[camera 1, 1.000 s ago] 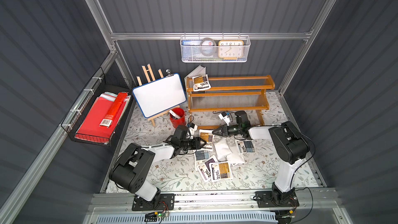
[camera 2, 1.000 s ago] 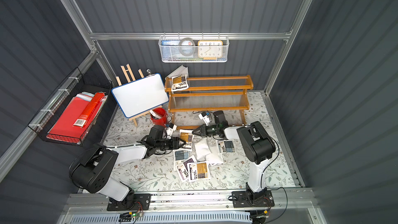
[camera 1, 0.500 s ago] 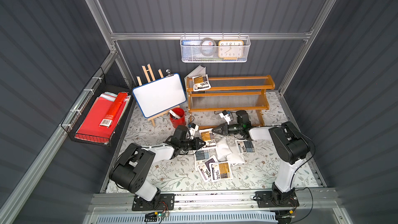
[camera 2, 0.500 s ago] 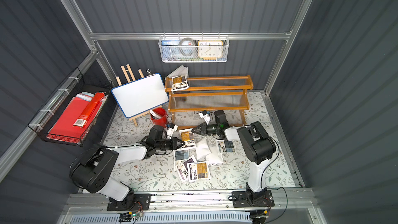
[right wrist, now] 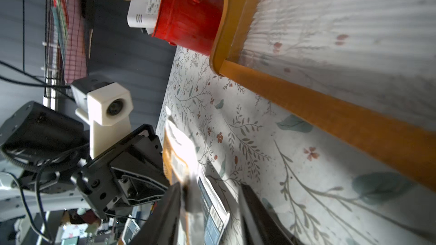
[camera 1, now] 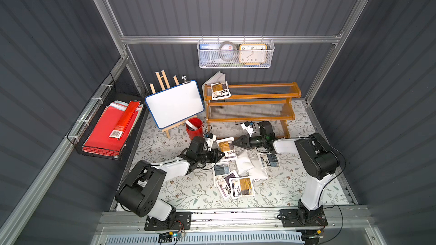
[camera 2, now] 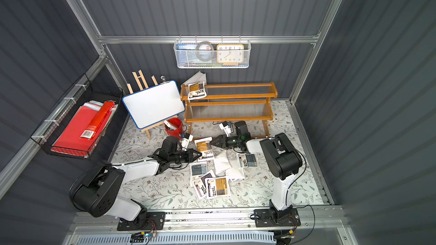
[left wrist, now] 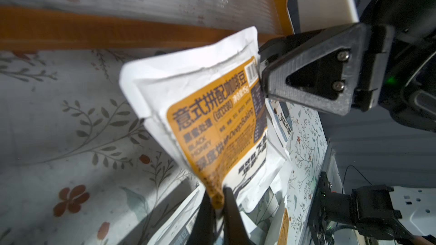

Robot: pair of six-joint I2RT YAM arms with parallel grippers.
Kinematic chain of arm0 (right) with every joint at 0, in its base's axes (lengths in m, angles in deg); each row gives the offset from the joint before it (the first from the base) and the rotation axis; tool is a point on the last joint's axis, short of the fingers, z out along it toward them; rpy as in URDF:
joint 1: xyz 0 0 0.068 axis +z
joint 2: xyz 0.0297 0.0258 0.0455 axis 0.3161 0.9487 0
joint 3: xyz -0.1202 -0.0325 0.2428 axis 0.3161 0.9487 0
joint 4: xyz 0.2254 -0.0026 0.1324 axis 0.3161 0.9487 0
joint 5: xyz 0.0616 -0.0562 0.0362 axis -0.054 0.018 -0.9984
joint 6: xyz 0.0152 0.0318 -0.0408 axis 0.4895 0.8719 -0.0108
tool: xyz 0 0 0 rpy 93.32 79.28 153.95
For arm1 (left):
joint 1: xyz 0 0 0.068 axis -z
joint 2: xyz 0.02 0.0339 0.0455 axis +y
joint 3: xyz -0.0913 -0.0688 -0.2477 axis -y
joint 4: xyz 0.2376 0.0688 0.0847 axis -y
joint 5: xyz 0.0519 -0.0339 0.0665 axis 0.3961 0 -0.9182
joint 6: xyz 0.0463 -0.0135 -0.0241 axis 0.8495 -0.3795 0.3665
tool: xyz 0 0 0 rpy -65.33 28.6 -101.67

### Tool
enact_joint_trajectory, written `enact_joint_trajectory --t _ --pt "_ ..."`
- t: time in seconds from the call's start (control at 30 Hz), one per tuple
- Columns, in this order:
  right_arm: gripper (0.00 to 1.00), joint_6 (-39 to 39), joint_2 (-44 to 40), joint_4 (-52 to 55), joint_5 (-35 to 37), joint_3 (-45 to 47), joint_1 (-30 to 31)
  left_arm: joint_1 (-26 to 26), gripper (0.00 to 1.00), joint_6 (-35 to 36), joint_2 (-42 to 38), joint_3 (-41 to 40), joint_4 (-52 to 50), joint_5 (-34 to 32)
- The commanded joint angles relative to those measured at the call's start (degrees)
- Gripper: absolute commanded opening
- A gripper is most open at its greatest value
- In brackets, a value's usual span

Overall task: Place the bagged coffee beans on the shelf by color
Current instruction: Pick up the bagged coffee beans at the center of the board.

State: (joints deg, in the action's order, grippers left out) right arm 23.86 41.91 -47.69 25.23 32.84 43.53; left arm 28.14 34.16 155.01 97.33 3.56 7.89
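Amber pouch caught between both arms, dead centre!

Top views: the amber pouch (camera 1: 226,148) sits mid-frame below the shelf (camera 1: 259,95), with the left fingers (camera 1: 220,155) on its lower-left corner and the right fingers (camera 1: 237,142) at its right edge. Left wrist: the left fingers (left wrist: 231,213) are pinched tight on the pouch's corner at bottom centre, and the pouch tilts up off the floral surface (left wrist: 59,137). Right wrist: the right fingers (right wrist: 254,215) stand apart, with the pouch's edge beside one.
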Motion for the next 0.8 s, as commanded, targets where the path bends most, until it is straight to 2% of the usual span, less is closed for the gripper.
enact_joint_trajectory --t 0.0,0.23,0.37,0.6,0.77 --pt "0.51 -0.4 -3.3 -0.6 1.0 1.6 -0.2 -0.4 0.00 -1.6 -2.2 1.2 2.2 -2.4" --pt "0.52 4.4 -9.1 -8.3 2.2 8.7 -0.2 -0.8 0.00 -6.3 3.8 3.6 9.1 -1.1" --pt "0.53 4.5 -10.8 -9.6 3.7 10.9 -0.2 -0.9 0.00 -9.3 7.0 5.5 14.6 1.0" --pt "0.53 5.1 -11.2 -11.7 3.9 11.2 -0.3 -0.9 0.00 -11.3 9.0 7.4 17.0 3.0" --pt "0.50 8.5 -10.8 -17.1 3.5 12.2 -0.4 -0.9 0.00 -12.2 9.6 7.3 18.0 3.8"
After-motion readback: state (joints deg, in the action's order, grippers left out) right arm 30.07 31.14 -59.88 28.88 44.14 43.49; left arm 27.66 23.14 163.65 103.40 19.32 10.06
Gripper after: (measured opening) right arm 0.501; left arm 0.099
